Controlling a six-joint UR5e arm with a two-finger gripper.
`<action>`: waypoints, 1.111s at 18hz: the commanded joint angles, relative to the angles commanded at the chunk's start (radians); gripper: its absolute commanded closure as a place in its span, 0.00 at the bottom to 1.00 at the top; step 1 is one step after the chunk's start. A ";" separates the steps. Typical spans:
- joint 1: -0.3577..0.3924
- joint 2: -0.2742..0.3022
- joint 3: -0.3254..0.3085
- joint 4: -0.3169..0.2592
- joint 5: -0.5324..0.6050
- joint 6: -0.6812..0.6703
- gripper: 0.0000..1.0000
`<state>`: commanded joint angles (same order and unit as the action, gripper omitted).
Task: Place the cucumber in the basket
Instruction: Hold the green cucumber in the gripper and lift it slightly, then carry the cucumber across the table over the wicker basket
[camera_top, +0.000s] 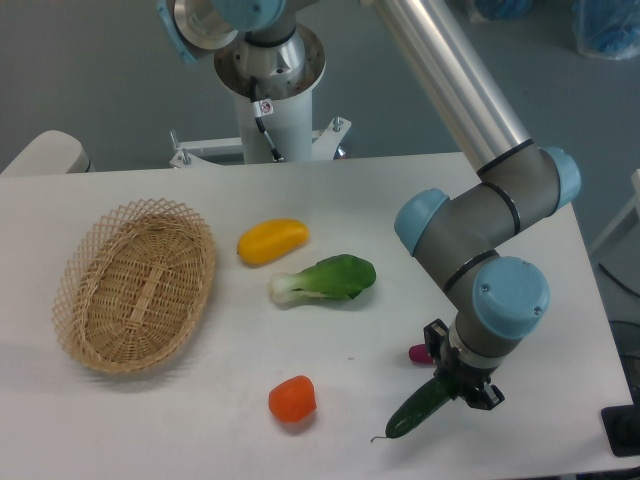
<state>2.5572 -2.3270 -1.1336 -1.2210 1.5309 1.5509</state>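
Tool: we see the tool (458, 380) low at the front right of the worktop (400, 200), clamped on the cucumber's upper end.
Cucumber: the cucumber (418, 410) slants down-left from the tool, stem tip near the worktop.
Basket: the basket (137, 283) sits well apart to the left; we see nothing in it.
Between: we judge the carry passes the orange pepper (292, 398), bok choy (325, 280) and yellow pepper (271, 241).

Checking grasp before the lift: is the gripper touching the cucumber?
Touching. The fixed camera shows the gripper closed around the upper end of the cucumber, with no gap visible; the rest of the cucumber sticks out below-left.
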 joint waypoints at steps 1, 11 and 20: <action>0.000 0.000 0.000 0.000 0.000 -0.002 0.82; -0.032 0.006 -0.003 -0.003 0.006 -0.066 0.82; -0.123 0.110 -0.130 -0.006 -0.006 -0.189 0.82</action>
<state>2.4346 -2.2169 -1.2638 -1.2272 1.5248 1.3623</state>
